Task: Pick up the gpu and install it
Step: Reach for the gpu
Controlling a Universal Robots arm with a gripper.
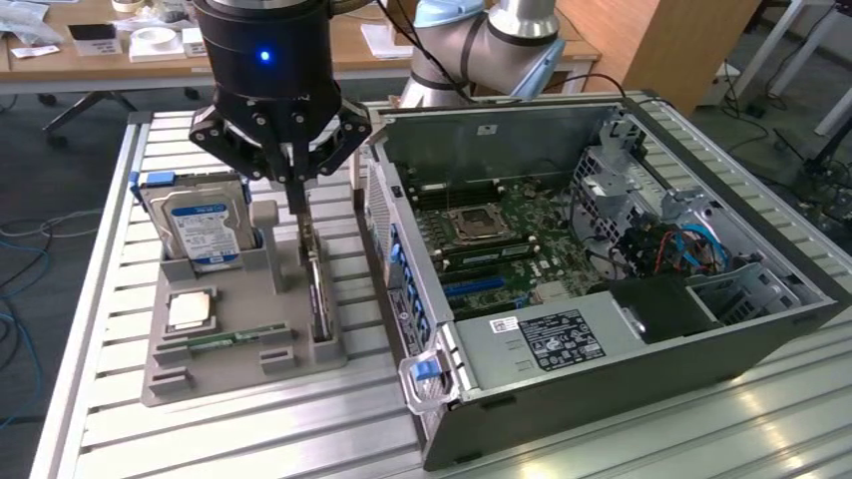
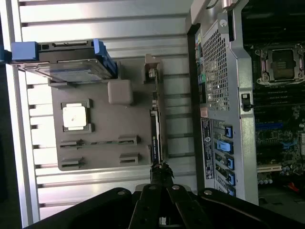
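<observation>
The gpu [image 1: 317, 291] stands on edge in a slot of the grey holder tray [image 1: 200, 374], left of the open computer case [image 1: 586, 279]. In the wrist view the gpu [image 2: 155, 129] appears edge-on as a thin dark strip, with its silver bracket at the end near the hard drive. My gripper [image 1: 294, 188] hangs directly above the card's end away from the bracket, with its fingers pinched together and nothing lifted. In the wrist view the gripper [image 2: 161, 170] lines up with the card's top edge.
A hard drive with a blue label [image 1: 200, 232] stands at the back of the tray. A CPU [image 1: 191, 309] and a RAM stick [image 1: 237, 337] lie in other tray pockets. The case's motherboard [image 1: 493, 239] is exposed. Everything rests on a slatted aluminium table [image 1: 266, 429].
</observation>
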